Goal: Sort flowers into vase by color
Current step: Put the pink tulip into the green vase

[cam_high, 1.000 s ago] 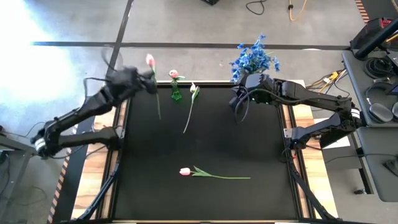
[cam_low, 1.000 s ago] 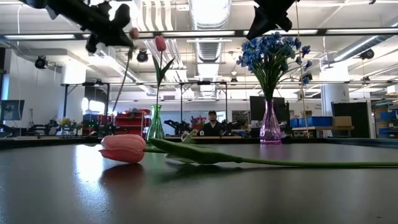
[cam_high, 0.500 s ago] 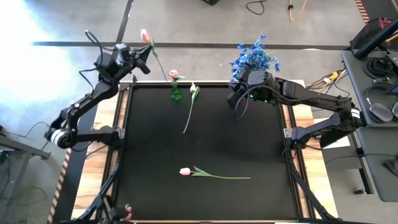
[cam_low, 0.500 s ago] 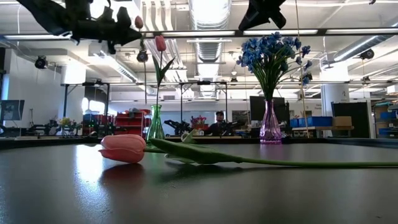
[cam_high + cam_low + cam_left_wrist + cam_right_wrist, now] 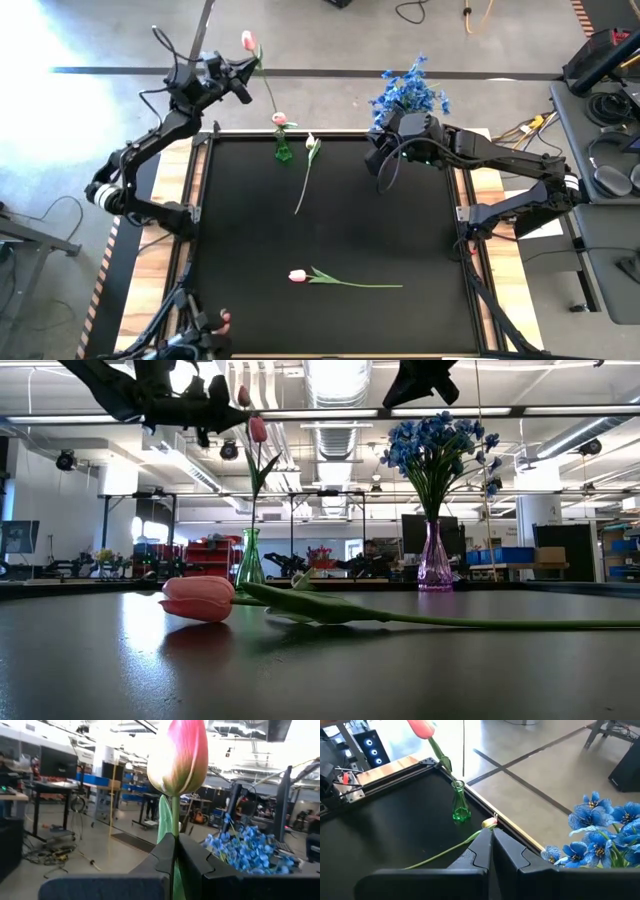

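Gripping a pink tulip (image 5: 247, 41) by its thin green stem, the left gripper (image 5: 243, 87) hangs beyond the table's (image 5: 330, 240) far edge at about 11 o'clock, fingers clenched on the stem; in the left wrist view the dark fingers (image 5: 162, 857) hide the stem below the glossy bud.

The right gripper (image 5: 381, 163) hovers at about 1 o'clock, fingers closed on nothing, beside the blue blossoms (image 5: 408, 92). In the high view those blossoms cover their own vase; the low view shows it as a slim violet glass vase (image 5: 434, 563).

A narrow green glass vase (image 5: 284, 150) stands at 12 o'clock holding one pink tulip (image 5: 279, 119). A white tulip (image 5: 310, 142) lies just beside it, its stem slanting toward the table's centre. Another pink tulip (image 5: 298, 275) lies flat near 6 o'clock on the matte black tabletop, with slim leaves.

At the high view's lower edge, near 7 o'clock, a hand (image 5: 220, 322) shows partly, cut off.
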Controlling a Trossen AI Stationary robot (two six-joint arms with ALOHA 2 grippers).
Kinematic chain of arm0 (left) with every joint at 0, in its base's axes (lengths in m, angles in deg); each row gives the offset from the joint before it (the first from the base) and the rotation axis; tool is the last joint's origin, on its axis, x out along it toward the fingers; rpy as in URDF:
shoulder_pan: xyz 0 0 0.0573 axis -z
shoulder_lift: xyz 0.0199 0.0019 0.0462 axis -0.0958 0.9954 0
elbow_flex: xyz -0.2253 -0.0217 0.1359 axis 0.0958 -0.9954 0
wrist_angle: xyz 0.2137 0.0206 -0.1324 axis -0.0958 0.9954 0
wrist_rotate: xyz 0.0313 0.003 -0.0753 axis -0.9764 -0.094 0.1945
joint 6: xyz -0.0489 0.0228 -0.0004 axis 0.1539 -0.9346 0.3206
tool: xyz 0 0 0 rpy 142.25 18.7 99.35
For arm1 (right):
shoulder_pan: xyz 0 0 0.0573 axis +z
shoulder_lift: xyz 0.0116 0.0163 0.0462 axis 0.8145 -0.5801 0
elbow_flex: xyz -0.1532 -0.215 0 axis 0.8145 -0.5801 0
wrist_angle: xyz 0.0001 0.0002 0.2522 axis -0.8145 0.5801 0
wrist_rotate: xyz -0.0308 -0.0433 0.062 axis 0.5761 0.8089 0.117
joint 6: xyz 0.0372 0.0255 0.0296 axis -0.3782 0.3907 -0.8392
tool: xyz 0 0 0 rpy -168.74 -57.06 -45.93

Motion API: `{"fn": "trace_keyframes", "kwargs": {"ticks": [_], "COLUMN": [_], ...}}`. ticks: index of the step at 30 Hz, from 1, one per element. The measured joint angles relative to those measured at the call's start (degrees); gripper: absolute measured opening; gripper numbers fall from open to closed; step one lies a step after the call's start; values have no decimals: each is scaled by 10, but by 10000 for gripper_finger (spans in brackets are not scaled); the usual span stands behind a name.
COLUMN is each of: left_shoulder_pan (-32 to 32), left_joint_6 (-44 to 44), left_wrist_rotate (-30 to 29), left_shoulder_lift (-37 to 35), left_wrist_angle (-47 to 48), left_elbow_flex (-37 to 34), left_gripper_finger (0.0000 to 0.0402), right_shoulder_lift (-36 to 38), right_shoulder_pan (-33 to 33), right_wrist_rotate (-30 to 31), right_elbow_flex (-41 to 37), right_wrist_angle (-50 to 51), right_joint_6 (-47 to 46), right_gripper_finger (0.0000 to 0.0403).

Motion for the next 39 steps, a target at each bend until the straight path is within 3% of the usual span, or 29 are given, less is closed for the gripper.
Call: {"fn": "trace_keyframes", "kwargs": {"ticks": [11, 24, 32, 39], "left_shoulder_pan": [7, 12, 13, 13], "left_joint_6": [12, -33, -34, -32], "left_wrist_rotate": [18, 18, 17, 23], "left_shoulder_lift": [0, -7, -6, -11], "left_wrist_angle": [14, 49, -53, -61], "left_elbow_flex": [-2, -16, -97, -120], "left_gripper_finger": [0, 0, 0, 9], "right_shoulder_lift": [0, 0, 0, 0], "right_shoulder_pan": [0, 0, 0, 0], "right_wrist_rotate": [0, 15, 14, 13], "right_elbow_flex": [0, 0, 0, 0], "right_wrist_angle": [0, -1, -2, -2], "right_joint_6": [4, 14, 24, 27], "right_gripper_finger": [9, 9, 9, 9]}}
